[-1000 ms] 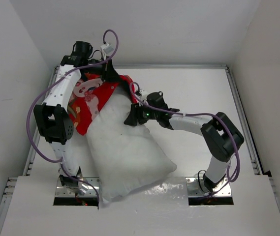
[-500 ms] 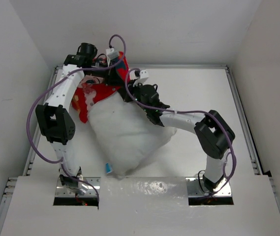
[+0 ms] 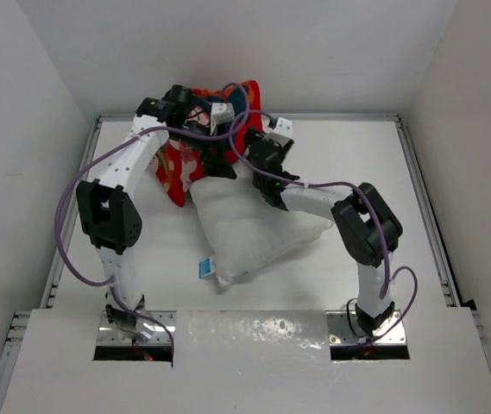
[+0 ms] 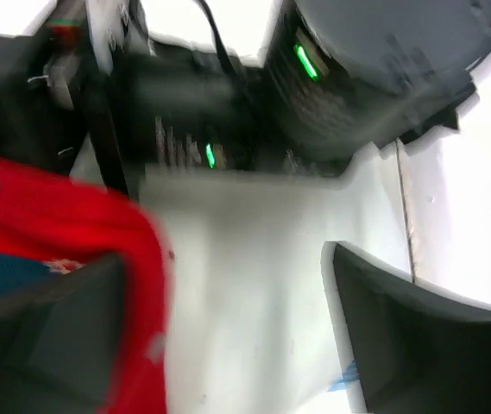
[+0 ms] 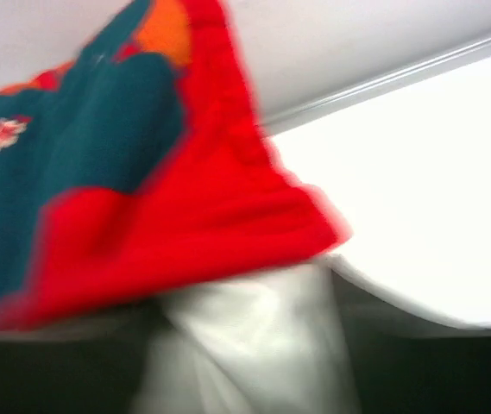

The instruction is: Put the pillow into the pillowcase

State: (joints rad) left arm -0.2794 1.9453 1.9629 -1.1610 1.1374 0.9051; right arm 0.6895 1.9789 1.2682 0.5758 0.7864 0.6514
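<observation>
The large plump white stuffed pillow [image 3: 249, 228] lies slantwise on the white table [image 3: 357, 155]. Its far end sits near the middle of the far edge and its near end points toward the near edge. A small blue tag [image 3: 202, 269] sticks out at that near end. The thin red fabric pillowcase with dark blue and orange print [image 3: 179, 168] is bunched at the far edge, left of centre, against the pillow's far end. One fold [image 3: 247, 93] of it is lifted above the table's far rim in front of the white back wall. How far the pillow's far end reaches inside the cover is hidden by the two arms that meet there.

The left arm [image 3: 129, 164] reaches along the left edge to the far edge, with a purple cable [image 3: 64, 216] looped beside it. In the blurred left wrist view the left jaws stand wide apart. Their dark fingers [image 4: 400, 336] flank the white pillow [image 4: 245, 293], and the red pillowcase [image 4: 72, 216] hangs over the left-hand finger. Nothing is seen clamped between them.

The right arm [image 3: 361, 228] bends in from the right edge toward the same spot. Its wrist view is badly smeared. It shows red and blue cloth [image 5: 141, 172] above and white pillow fabric [image 5: 245, 336] low in the middle between dark shapes. The right jaws are parted, but I cannot tell whether they are clamped on anything.
</observation>
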